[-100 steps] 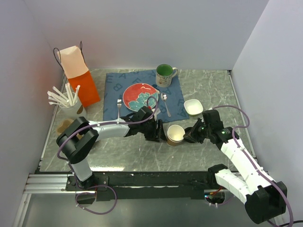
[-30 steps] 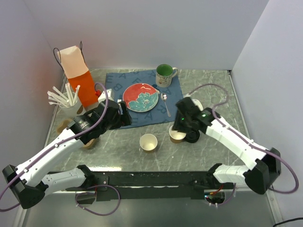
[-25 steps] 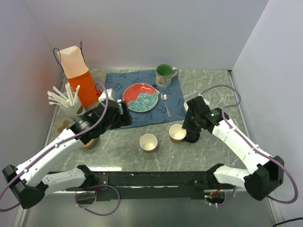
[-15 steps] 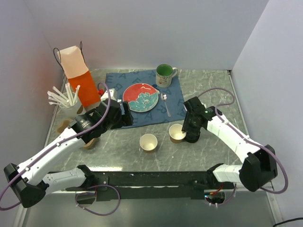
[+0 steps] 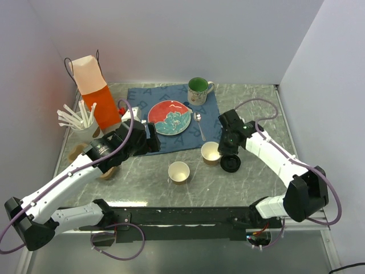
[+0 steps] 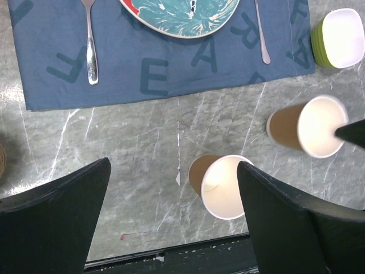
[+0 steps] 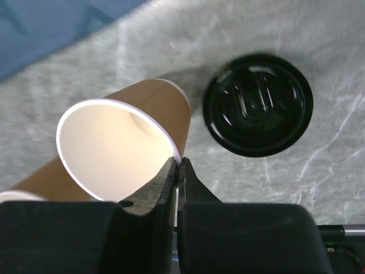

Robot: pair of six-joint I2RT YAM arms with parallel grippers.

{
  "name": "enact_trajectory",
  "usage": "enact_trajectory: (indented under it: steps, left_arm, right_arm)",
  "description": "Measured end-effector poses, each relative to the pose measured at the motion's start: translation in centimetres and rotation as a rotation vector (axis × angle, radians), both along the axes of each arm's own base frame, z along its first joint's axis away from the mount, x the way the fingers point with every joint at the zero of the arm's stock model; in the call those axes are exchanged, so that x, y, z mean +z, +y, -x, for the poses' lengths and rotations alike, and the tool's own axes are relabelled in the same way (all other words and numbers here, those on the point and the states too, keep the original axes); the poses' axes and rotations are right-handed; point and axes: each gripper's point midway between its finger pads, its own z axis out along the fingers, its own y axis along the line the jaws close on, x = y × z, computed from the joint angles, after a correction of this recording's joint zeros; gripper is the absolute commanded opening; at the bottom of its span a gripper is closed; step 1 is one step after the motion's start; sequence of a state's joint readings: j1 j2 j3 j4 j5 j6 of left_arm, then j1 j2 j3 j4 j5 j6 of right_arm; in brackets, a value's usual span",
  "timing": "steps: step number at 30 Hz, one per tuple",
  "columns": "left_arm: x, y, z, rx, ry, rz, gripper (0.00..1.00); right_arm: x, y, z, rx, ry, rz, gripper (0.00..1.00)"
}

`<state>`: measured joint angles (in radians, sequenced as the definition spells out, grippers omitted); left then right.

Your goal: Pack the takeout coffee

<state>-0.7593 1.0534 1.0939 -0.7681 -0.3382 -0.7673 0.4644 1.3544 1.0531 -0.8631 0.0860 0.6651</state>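
Note:
No cup with a lid on it shows in any view. My right gripper (image 5: 220, 149) is shut on the rim of a lidless tan paper cup (image 5: 210, 153), one finger inside and one outside (image 7: 178, 165). That cup (image 7: 122, 147) looks tilted, with its pale inside showing. A separate flat black lid (image 5: 230, 164) lies on the table just right of it, also seen in the right wrist view (image 7: 258, 104). A second lidless tan cup (image 5: 179, 172) stands to the left (image 6: 223, 186). My left gripper (image 5: 149, 140) is open and empty above the table (image 6: 174, 165).
An orange paper bag (image 5: 91, 90) stands at the back left beside a cup of white sticks (image 5: 77, 120). A blue placemat (image 5: 137, 108) carries a red plate (image 5: 169, 117), cutlery and a green mug (image 5: 198, 89). A small white bowl (image 6: 339, 37) sits right of the mat.
My right gripper came down beside the right-hand cup, shut on its rim and drew it slightly back and left, off the black lid's side. The left arm rose and moved away to the left.

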Motion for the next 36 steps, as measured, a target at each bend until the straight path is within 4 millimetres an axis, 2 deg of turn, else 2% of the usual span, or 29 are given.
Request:
enact_trajectory:
  steps: [3,6,9,11,13,16,19,22,27,30,36]
  left_arm:
    - [0.0,0.0,0.0,-0.002,-0.001,-0.002,0.99]
    - [0.0,0.0,0.0,-0.005,-0.002,-0.006,0.99]
    - [0.0,0.1,0.0,-0.012,-0.005,-0.014,0.99]
    - [0.0,0.1,0.0,-0.016,-0.007,-0.016,0.99]
    - [0.1,0.1,0.0,-0.018,-0.01,-0.016,0.99]
    - [0.3,0.0,0.1,-0.028,-0.015,-0.006,0.98]
    - [0.1,-0.2,0.4,-0.04,-0.007,0.001,0.98]
    - [0.1,-0.4,0.4,-0.048,-0.003,0.007,0.98]
    - [0.1,-0.5,0.5,-0.055,0.0,0.011,0.99]
    - [0.0,-0.5,0.5,-0.055,0.0,0.01,0.99]
    - [0.0,-0.4,0.6,-0.056,0.002,0.003,0.99]
  right_arm:
    - [2.5,0.4,-1.6,-0.009,-0.065,-0.03,0.03]
    - [4.9,-0.4,-2.8,-0.045,-0.133,-0.051,0.03]
    - [6.3,-3.7,-3.5,-0.135,-0.185,-0.038,0.05]
    - [6.7,-6.9,-3.6,-0.221,-0.214,-0.014,0.06]
    - [6.3,-10.4,-3.4,-0.315,-0.22,0.017,0.06]
    - [4.6,-14.9,-2.2,-0.435,-0.182,0.069,0.07]
    - [2.6,-17.6,-1.3,-0.506,-0.133,0.089,0.08]
    - [1.0,-19.4,-0.9,-0.555,-0.097,0.086,0.09]
    - [-1.0,-20.6,-1.0,-0.592,-0.061,0.054,0.23]
    - [-1.0,-20.9,-1.2,-0.595,-0.067,0.047,0.41]
    - [-0.2,-20.7,-0.9,-0.587,-0.057,0.044,0.42]
